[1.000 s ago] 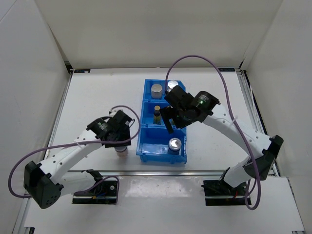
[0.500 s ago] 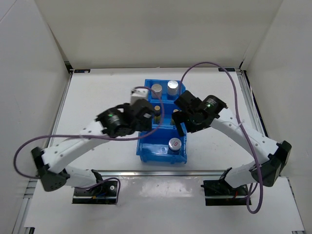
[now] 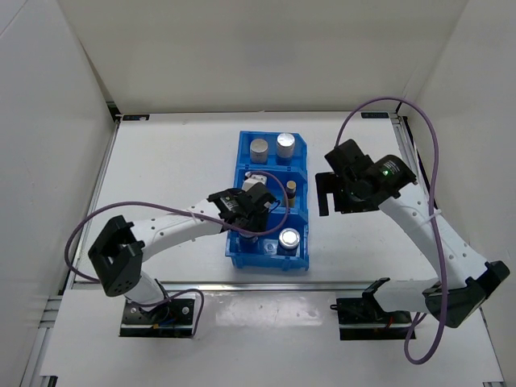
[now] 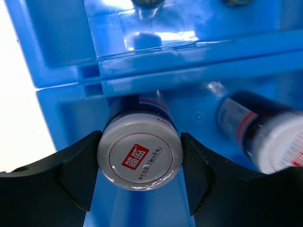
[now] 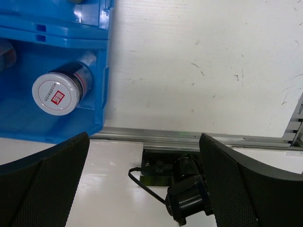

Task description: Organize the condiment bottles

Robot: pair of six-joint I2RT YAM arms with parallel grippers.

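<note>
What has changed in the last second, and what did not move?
The left gripper carried a white bottle from the table into the near compartment of the bin and still grips it. The open right gripper drew back rightward off the bin. The jars and second white bottle stayed.

My left arm [image 3: 169, 230] goes out from its base toward the right, folded, with the elbow sharply bent. At its end my left gripper [image 4: 139, 163] points downward. Its two black fingers [image 4: 78, 172] are closed on the sides of a white bottle [image 4: 142, 153], one finger on each side, touching just under the cap.

My right arm [image 3: 423, 230] rises from its base at the right side and leans toward the left, clearly bent at the elbow. My right gripper [image 5: 144, 184] also looks down. Its jaws stand wide apart and hold nothing.
</note>
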